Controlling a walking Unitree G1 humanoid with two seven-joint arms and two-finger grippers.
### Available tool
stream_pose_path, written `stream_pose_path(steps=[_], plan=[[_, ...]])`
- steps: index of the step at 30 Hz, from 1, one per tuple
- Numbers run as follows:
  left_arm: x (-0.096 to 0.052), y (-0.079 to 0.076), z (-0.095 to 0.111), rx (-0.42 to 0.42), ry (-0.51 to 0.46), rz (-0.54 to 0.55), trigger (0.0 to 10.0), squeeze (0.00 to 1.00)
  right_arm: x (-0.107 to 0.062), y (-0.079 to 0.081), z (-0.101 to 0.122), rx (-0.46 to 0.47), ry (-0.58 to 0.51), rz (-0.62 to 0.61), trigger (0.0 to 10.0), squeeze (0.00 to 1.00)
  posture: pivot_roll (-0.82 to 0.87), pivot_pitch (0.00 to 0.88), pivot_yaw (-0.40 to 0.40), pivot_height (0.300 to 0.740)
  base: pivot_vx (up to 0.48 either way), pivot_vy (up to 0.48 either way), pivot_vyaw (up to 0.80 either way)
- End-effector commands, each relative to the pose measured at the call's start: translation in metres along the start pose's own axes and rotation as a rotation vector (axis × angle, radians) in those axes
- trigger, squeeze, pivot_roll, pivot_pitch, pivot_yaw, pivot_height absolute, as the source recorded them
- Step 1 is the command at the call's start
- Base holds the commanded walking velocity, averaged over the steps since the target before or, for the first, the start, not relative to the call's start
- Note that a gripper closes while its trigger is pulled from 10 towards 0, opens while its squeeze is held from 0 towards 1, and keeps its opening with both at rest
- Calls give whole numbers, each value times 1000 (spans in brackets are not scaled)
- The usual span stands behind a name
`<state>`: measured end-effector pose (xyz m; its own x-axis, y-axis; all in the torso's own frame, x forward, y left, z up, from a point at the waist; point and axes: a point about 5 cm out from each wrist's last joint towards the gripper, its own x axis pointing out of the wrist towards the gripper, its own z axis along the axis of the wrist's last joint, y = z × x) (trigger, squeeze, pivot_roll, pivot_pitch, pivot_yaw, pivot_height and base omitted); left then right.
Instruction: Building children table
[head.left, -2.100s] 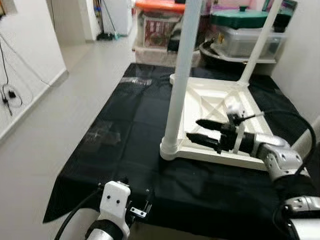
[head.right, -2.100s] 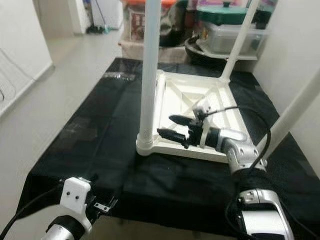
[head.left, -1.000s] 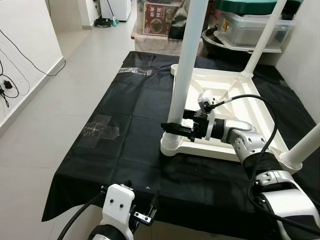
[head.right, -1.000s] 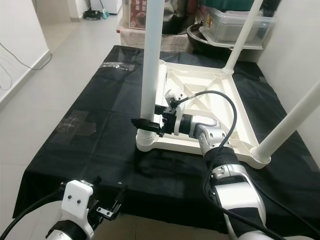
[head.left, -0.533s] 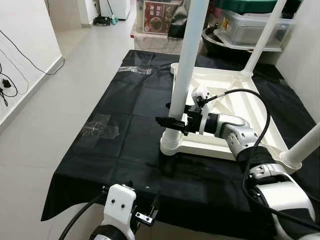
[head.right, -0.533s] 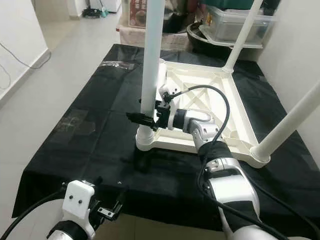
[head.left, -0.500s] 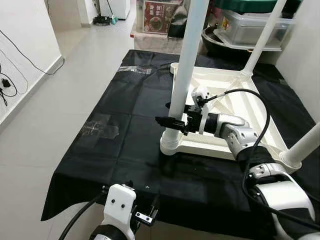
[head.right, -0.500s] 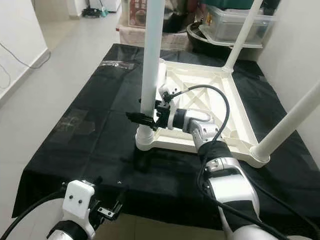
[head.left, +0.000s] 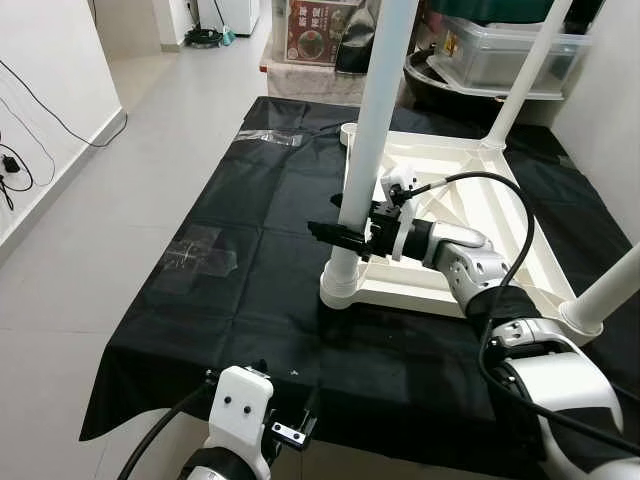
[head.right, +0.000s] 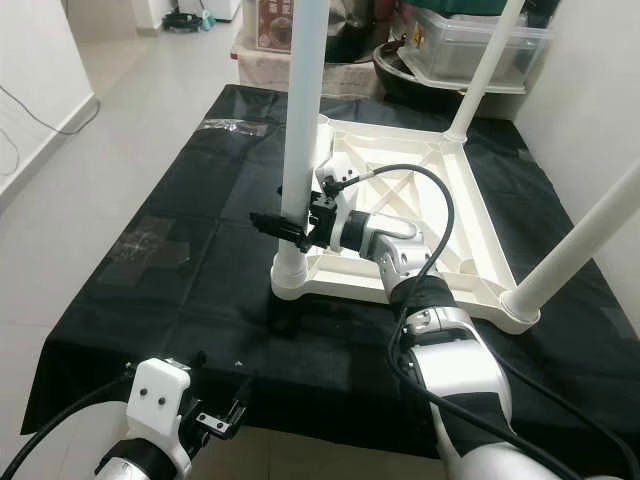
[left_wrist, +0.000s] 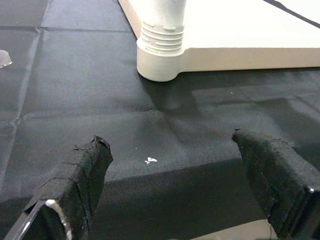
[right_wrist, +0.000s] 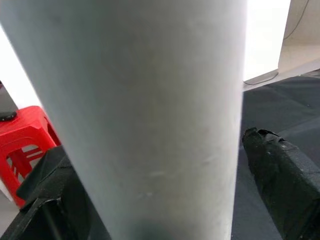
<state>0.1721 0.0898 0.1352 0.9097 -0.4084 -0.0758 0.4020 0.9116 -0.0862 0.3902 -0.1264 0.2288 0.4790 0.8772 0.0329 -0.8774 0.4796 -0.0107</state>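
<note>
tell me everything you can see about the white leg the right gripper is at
The near white leg is a smooth round tube, plastic by its look, standing upright from the near left corner of the upturned white tabletop on the black sheet. Its foot sits in a ribbed, threaded collar at that corner. Its top runs out of view. The right gripper has a black finger on either side of it, low on the tube; contact cannot be judged.

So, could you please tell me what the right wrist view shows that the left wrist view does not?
The right wrist view adds the right end effector straddling the smooth shaft of the white table leg, with a red stool behind. The left wrist view adds the open left end effector, the leg's threaded base and the tabletop edge. Both share that leg and the black cloth.
</note>
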Motion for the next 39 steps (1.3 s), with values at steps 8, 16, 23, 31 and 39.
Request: stream_pose_path(steps=[8, 16, 23, 31, 39], plan=[[0, 0, -3, 4, 21, 1, 10000, 0, 0, 4, -5, -10, -12, 38, 0, 0, 144, 122, -95, 740, 0, 0, 0], [0, 2, -2, -2, 20, 3, 10000, 0, 0, 9, -16, -6, -11, 56, 0, 0, 144, 123, -92, 740, 0, 0, 0], [2, 7, -2, -14, 15, 24, 10000, 0, -4, 15, -33, -6, -17, -35, 0, 0, 137, 115, -87, 740, 0, 0, 0], [7, 13, -4, -15, 11, 33, 10000, 0, -17, 12, -61, 18, 2, -586, 0, 0, 115, 86, -73, 740, 0, 0, 0], [14, 16, -6, -6, 7, 33, 10000, 0, -38, 25, -71, 68, 48, -1190, 0, 0, 109, 59, -74, 740, 0, 0, 0]])
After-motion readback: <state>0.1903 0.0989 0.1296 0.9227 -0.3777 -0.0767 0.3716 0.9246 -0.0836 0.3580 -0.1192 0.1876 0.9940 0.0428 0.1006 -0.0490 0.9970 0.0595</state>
